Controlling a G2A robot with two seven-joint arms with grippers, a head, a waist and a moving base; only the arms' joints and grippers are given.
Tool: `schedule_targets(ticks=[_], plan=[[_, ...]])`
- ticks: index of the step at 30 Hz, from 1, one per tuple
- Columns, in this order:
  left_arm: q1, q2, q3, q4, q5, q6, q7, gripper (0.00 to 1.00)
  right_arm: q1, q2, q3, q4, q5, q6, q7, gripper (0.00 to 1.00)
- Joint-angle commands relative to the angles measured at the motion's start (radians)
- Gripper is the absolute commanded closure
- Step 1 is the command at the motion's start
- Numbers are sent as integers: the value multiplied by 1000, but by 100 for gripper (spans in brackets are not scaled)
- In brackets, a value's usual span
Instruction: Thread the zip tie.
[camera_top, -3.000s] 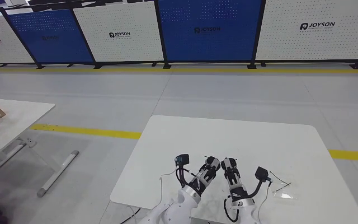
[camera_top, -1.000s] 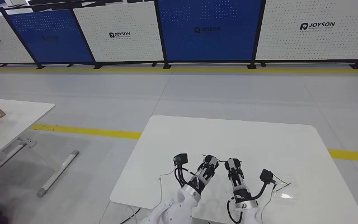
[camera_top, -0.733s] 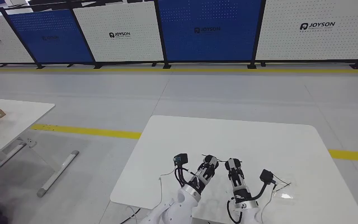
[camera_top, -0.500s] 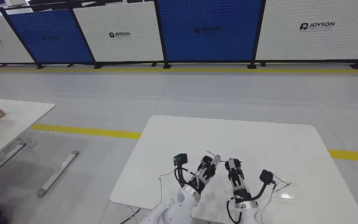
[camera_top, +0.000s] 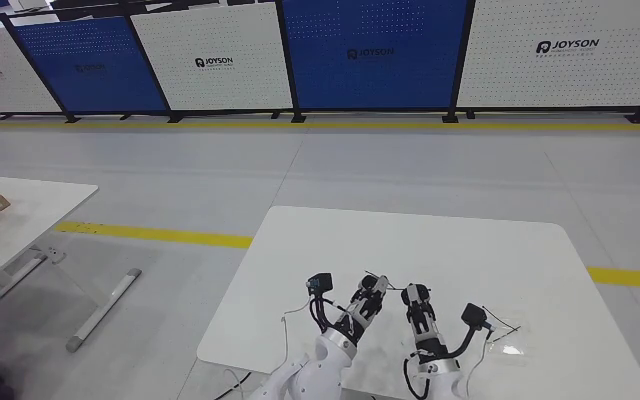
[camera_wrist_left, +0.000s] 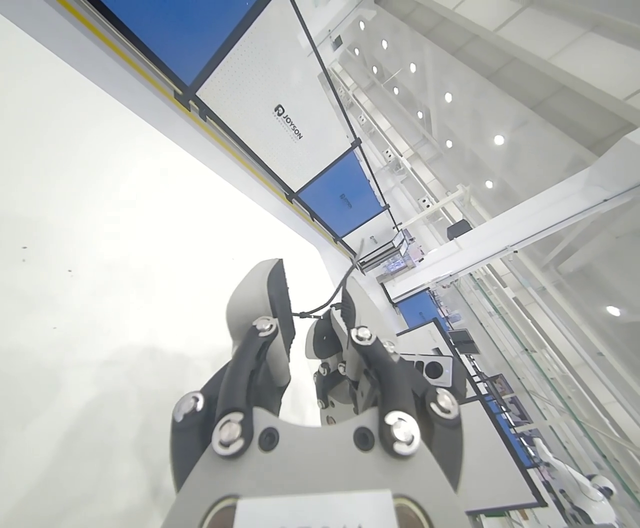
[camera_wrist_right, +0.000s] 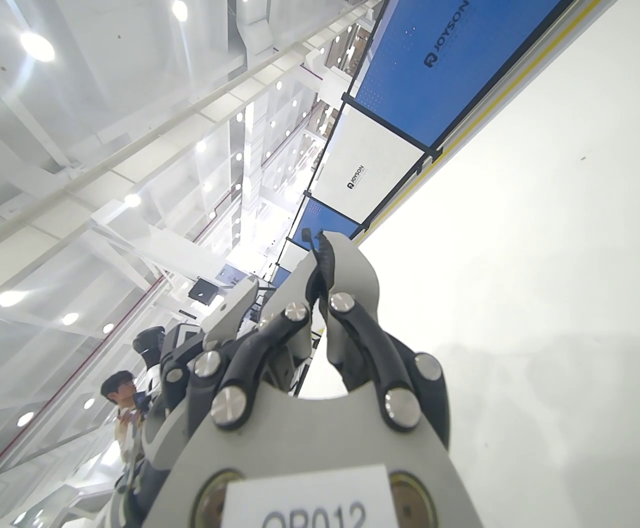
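My arms are hovering close together above the white desk (camera_top: 450, 240).
My right gripper (camera_wrist_right: 319, 250) is pinching the thin black zip tie (camera_wrist_right: 307, 237); my left gripper (camera_wrist_left: 312, 287) is partly open just beside it.

Black zip tie (camera_wrist_right: 308, 237) stands out against a plain white tabletop (camera_top: 450, 250). The left tool (camera_wrist_left: 312, 280) and right tool (camera_wrist_right: 320, 250) are grey with black links and black ribbed pads (camera_wrist_left: 281, 297). The panels (camera_top: 375, 50) alternate blue and white, both dotted; a yellow line (camera_top: 150, 235) stripes the pale grey floor (camera_top: 400, 160).
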Motion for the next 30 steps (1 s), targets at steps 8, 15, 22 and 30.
schedule_targets(ticks=[8,15,22,30], plan=[[1,-1,-1,3,2,-2,-2,100,-7,2,2,-14,-17,4,-3,100],[6,-1,0,-3,-2,-24,-19,100,-4,2,-2,-14,-21,11,7,100],[9,-1,-5,-4,-5,-26,-14,100,6,0,-6,-2,16,7,32,0],[-2,-7,-9,-4,-31,28,-2,100,-7,5,6,-17,21,-18,54,0]])
